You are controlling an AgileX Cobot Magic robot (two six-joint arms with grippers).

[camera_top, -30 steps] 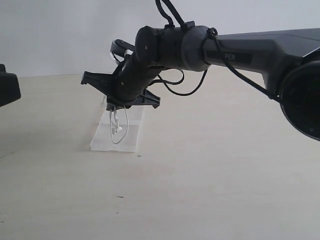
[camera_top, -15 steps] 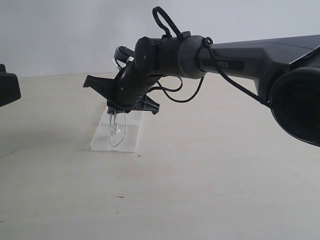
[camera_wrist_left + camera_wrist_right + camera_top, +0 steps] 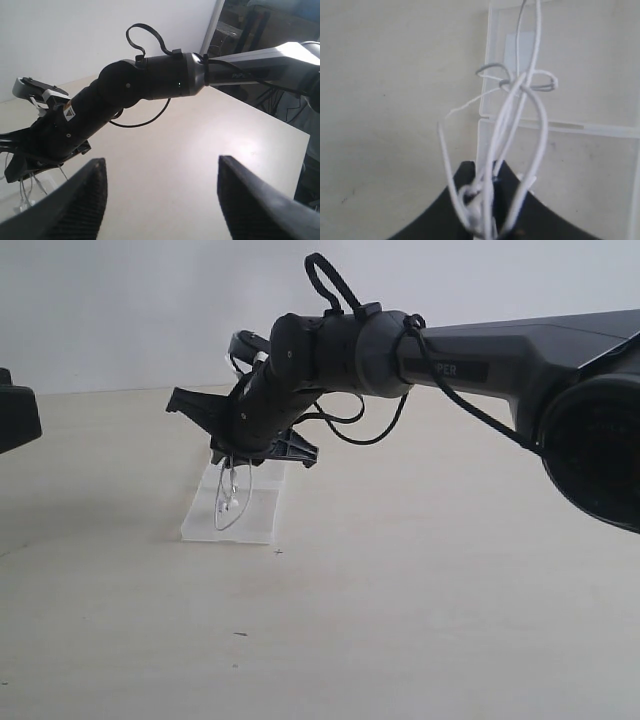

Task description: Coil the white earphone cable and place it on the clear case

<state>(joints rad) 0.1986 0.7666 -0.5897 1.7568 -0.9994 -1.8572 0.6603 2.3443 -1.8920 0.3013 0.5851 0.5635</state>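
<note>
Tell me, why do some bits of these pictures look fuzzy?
Right wrist view: the white cable sits close to the lens and blurs, while the clear case looks sharper. Left wrist view: the left gripper has soft, blurry fingers; glare whitens the table.

white earphone cable point(image 3: 232, 496): loose loops hanging (tangled) over case | clear case point(image 3: 262, 518): opened flat

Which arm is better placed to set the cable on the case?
Right: the right gripper holds the white earphone cable over the clear case; the left gripper is open and away.
</note>
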